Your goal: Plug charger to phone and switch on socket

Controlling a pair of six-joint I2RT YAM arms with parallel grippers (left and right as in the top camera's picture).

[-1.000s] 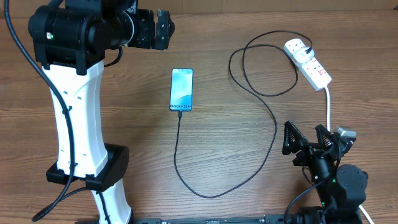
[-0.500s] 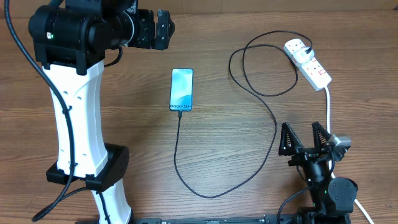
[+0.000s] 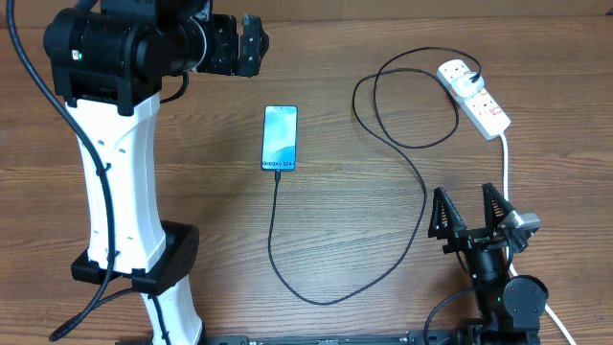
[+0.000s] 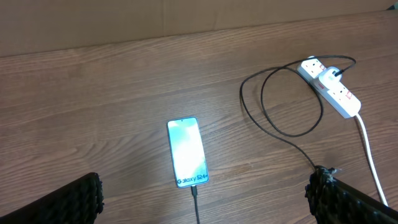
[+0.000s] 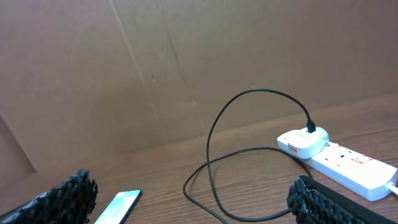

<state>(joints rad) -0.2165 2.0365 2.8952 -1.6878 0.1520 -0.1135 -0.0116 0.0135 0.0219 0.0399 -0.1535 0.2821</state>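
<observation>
the charger [image 3: 270,235] runs as a thin black line from the lower short edge of the phone [image 3: 280,138], loops toward the bottom of the overhead frame and climbs to the socket [image 3: 476,98] at upper right, where its plug sits in the end outlet. the connector tip touches the phone's edge and looks seated, so the plugging step seems done, though the joint is too small to be sure. the red switches are too small to tell whether they are on or off; i judge that the switch is what remains. the phone lies flat at mid-frame on the bench [image 3: 364,38], well apart from the socket.

the left hand [image 3: 251,46] hangs at upper left, above and left of the phone, fingers wide and holding nothing. the right hand [image 3: 466,203] sits at lower right, below the socket and beside its white lead, fingers spread wide and empty, pointing up-frame toward the socket.
</observation>
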